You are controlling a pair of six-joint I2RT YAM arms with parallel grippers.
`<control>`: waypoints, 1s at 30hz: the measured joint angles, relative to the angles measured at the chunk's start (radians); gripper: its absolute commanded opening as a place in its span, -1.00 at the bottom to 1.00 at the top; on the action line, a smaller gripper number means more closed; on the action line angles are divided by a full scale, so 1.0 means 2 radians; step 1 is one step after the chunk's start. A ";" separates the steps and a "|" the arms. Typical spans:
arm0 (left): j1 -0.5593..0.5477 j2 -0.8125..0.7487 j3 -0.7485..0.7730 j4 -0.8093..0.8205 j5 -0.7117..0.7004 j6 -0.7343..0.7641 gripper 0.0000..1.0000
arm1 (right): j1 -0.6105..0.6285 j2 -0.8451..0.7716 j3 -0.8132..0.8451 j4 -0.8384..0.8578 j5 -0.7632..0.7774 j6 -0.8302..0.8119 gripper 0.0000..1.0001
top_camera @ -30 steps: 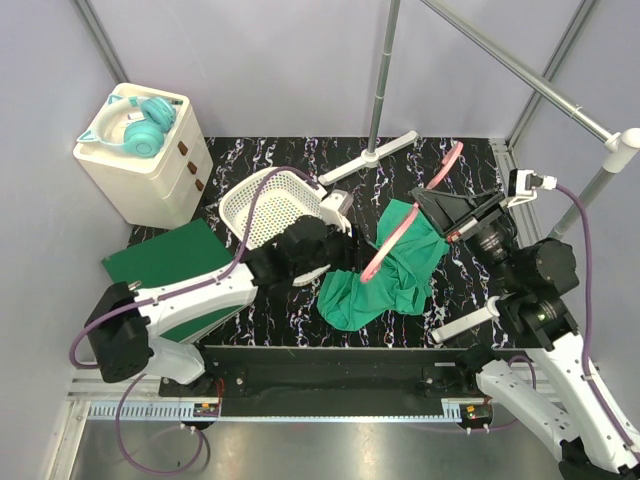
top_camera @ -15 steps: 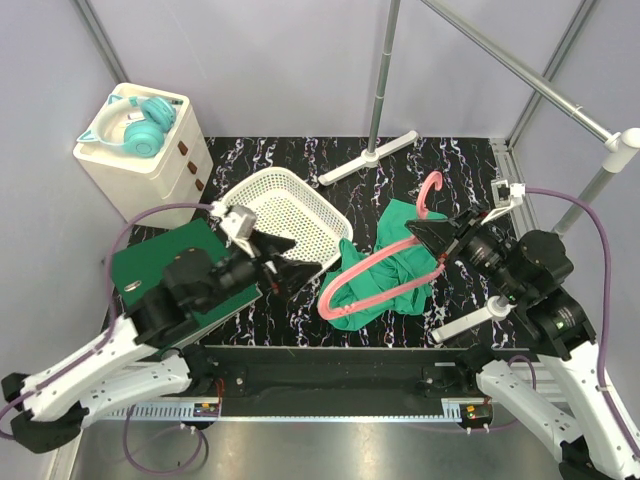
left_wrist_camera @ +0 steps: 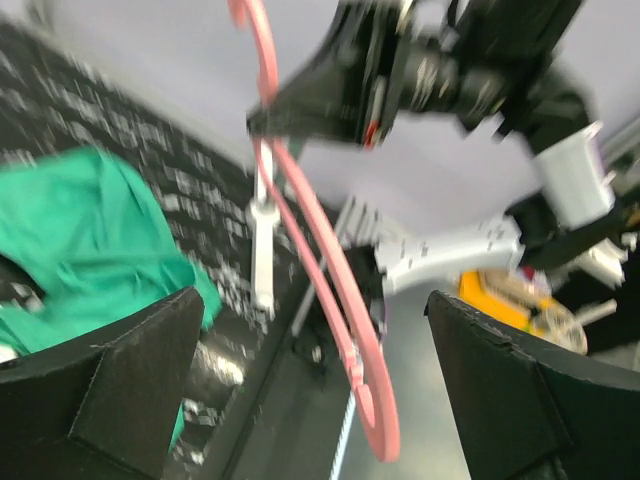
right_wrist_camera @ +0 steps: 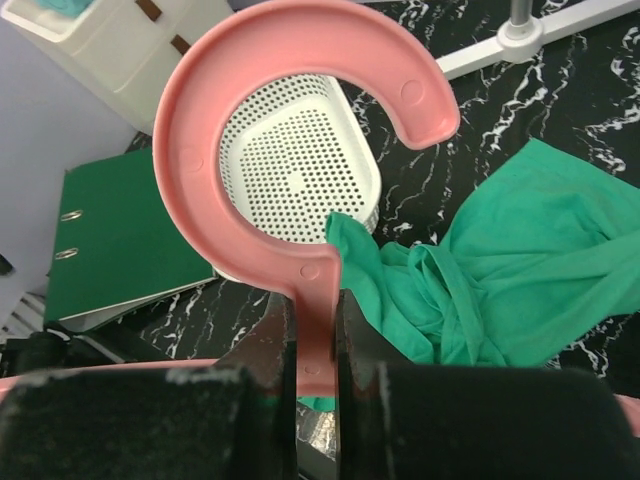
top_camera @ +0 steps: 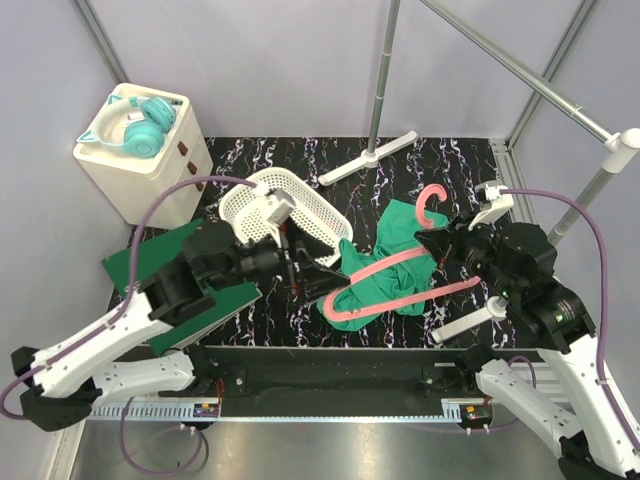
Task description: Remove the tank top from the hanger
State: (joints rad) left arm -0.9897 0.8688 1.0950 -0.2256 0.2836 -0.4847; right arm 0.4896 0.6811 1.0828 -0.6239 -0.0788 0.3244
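Coral-pink plastic hanger (top_camera: 385, 268), a thin triangle with a curved hook, hung tilted at centre right of the overhead view, with the hook toward the top of the frame and the far corner pointing to lower centre. The right fingers (right_wrist_camera: 268, 345) were clamped tight on its stem just below the hook, the pink plastic pinched between them. The left fingers (left_wrist_camera: 110, 390) stood spread as wide as they go, holding nothing, with the hanger seen beyond the gap between them. A soft teal-green tank top (top_camera: 405, 230) lay crumpled on the black marble-patterned desk (top_camera: 460, 160) at centre right. From above the hanger's outline crossed over it, and whether fabric and plastic touched could not be told. In the left wrist view the visible length of the hanger carried no cloth. One corner of the garment reached just beside the rim of a white perforated plastic basket (top_camera: 262, 200), which was tipped at centre left. A flat dark-green folder (top_camera: 140, 262) lay at left.
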 measured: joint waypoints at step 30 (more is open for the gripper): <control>0.039 0.084 0.052 -0.090 -0.133 0.048 -1.00 | -0.003 -0.054 0.056 -0.053 0.045 0.025 1.00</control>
State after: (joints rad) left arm -0.9127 1.0359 1.1999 -0.4049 0.0181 -0.3878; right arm 0.4843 0.5732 1.1954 -0.7307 0.0105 0.3740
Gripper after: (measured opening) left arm 0.064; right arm 0.994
